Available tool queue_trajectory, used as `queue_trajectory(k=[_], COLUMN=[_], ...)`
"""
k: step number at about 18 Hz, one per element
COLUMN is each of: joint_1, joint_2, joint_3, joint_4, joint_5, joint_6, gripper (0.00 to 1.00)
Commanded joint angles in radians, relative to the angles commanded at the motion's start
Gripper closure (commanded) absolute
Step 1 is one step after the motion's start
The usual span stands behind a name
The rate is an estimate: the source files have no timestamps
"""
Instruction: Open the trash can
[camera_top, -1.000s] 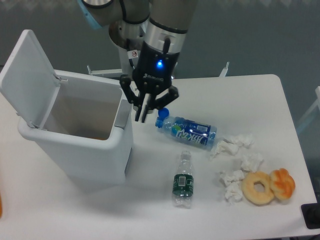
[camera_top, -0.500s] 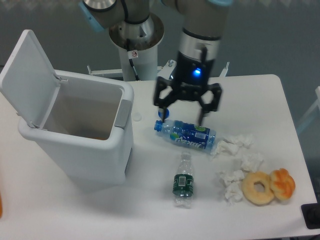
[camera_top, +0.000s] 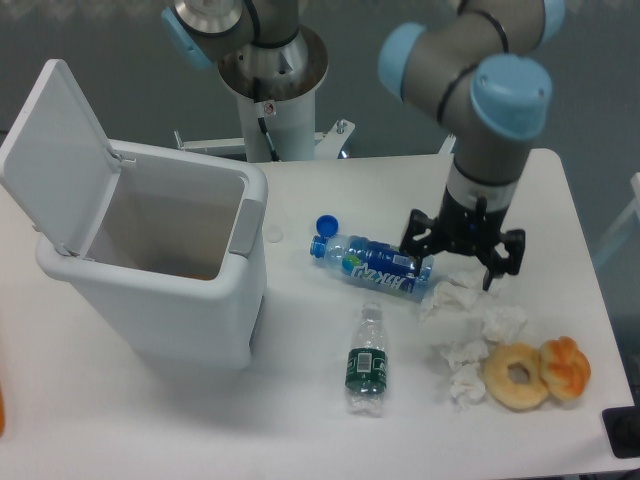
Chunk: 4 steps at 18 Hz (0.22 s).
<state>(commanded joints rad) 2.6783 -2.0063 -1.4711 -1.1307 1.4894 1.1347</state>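
White bin (camera_top: 190, 300) with grey tab (camera_top: 243, 228); blue-labelled bottle (camera_top: 372, 266); green-labelled bottle (camera_top: 366, 362); white tissues (camera_top: 470, 330); tan doughnut (camera_top: 517, 376)

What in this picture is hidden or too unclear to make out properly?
- Bottom of the trash can: its own front wall hides the floor inside.
- Small print on the blue-labelled bottle and the green-labelled bottle: too small to read.
- Orange thing at the left edge and dark thing at the lower right corner: cut off by the frame.
- Whether the open gripper touches the crumpled tissues: one view cannot tell.
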Motion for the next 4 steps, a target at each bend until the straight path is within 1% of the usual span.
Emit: queue_trajectory(k=[1, 2, 4], joint_1=[0.000, 0.000, -0.005], joint_2=[-0.008, -0.012, -0.017], joint_3=[0.002, 0.002, -0.008], joint_4=[0.023, 0.034, 0.040], joint_5=[0.030, 0.066, 0.088], joint_6=[0.046, 0.086, 0.100], gripper=[0.00, 0.00, 0.00])
